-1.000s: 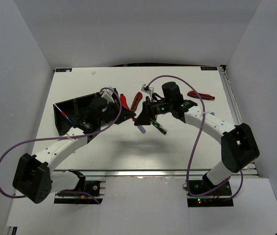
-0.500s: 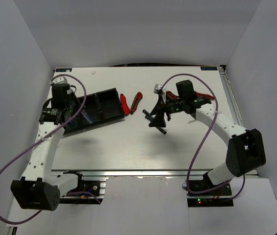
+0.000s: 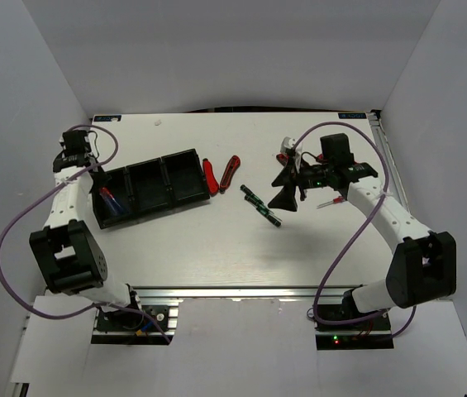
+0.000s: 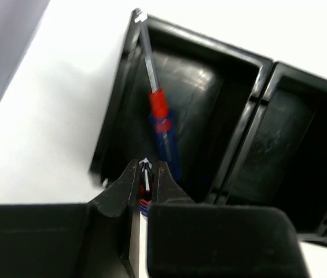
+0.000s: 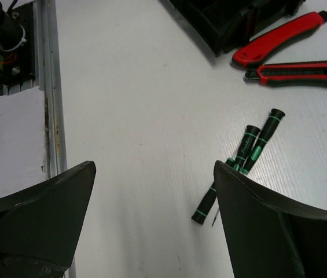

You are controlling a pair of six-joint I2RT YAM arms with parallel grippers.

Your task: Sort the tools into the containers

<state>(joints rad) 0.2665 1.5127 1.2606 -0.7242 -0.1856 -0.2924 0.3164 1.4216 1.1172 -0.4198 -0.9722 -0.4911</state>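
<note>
The black three-compartment tray [image 3: 126,184] lies at the left of the table. My left gripper [image 3: 97,184] hangs over its left compartment [image 4: 209,87], shut on a thin blue-handled screwdriver [image 4: 146,180]. A second blue screwdriver with a red collar [image 4: 163,130] leans inside that compartment. My right gripper [image 3: 287,194] is open and empty above the table [image 5: 154,168]. Three black-and-green screwdrivers [image 5: 250,152] lie just left of it in the top view [image 3: 262,205]. Two red-and-black cutters [image 3: 219,172] lie beside the tray's right end and show in the right wrist view [image 5: 279,37].
A thin screwdriver with a red tip [image 3: 330,201] lies under the right arm. White walls close in the table on three sides. An aluminium rail [image 5: 50,87] runs along the near edge.
The left arm swung from beside the tray's right end out to its left end. The right gripper drew back to the right, away from the black-and-green screwdrivers on the table.
</note>
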